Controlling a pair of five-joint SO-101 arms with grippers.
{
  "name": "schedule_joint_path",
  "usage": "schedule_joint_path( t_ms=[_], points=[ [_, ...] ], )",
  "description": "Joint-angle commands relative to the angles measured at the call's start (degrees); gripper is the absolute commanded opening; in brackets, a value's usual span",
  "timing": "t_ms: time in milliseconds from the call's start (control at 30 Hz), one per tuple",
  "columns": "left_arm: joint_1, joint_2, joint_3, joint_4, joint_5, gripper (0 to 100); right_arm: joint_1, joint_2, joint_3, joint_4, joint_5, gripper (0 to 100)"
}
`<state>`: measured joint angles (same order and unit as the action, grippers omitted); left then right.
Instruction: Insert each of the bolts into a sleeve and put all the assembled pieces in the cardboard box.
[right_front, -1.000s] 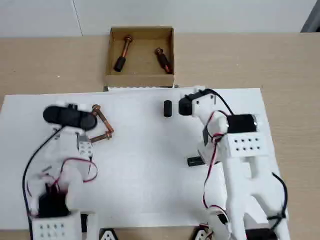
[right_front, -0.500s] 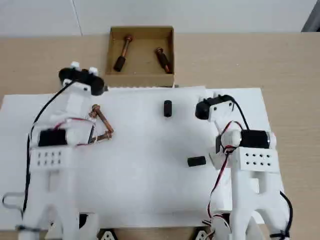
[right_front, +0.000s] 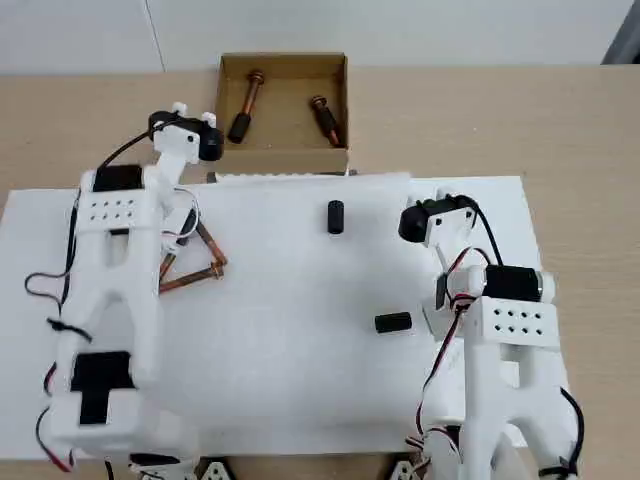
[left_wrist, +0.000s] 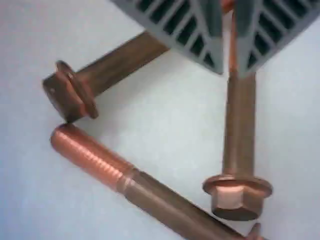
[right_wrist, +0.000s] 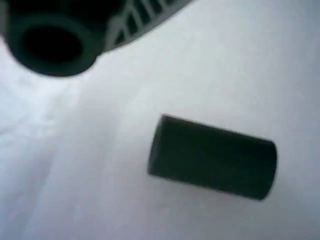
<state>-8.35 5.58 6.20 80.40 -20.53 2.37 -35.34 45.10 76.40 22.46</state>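
Left pincer (left_wrist: 233, 60) is hovering over the three loose bolts (right_front: 192, 277) lying in a triangle on the desk (right_front: 580, 120), on its white sheet (right_front: 300, 380). Its fingers (left_wrist: 190, 30) are closed to a slit, with one bolt (left_wrist: 239, 130) showing through, and it is seemingly gripping nothing. Bolts are looking stiff, smooth and roll-prone, so I'm judging a cross-grip mid-shank, threaded end left free for a sleeve (right_front: 335, 217). Right pincer (right_front: 432, 312) is hanging beside the lying sleeve (right_wrist: 212, 157), grip unreadable; two finished pieces (right_front: 245, 105) are sitting in the cardboard box (right_front: 283, 160).

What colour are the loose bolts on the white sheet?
Copper-brown bolts, clearest in left wrist view.
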Motion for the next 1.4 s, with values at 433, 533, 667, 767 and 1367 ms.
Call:
schedule_joint_path(
  t_ms=[433, 533, 667, 767, 1367],
  points=[
    [-1.1, 12.0, -10.2, 1.9, -1.0, 9, 0.7, -1.7, -0.3, -1.0, 3.1, 0.4],
    [-2.6, 12.1, -10.2, 1.1, -2.3, 9, 0.7, -1.7, -0.3, -1.0, 3.1, 0.4],
    [-4.0, 11.9, -10.2, 1.0, -3.0, 9, 0.7, -1.7, -0.3, -1.2, 3.1, 0.4],
    [-3.9, 12.1, -10.2, 1.0, -4.3, 9, 0.5, -1.7, -0.3, -1.5, 3.1, 0.4],
    [-3.8, 16.4, -10.7, -2.8, -5.8, 12, 0.2, -1.7, -0.3, -1.5, 2.8, 0.4]
  ],
)
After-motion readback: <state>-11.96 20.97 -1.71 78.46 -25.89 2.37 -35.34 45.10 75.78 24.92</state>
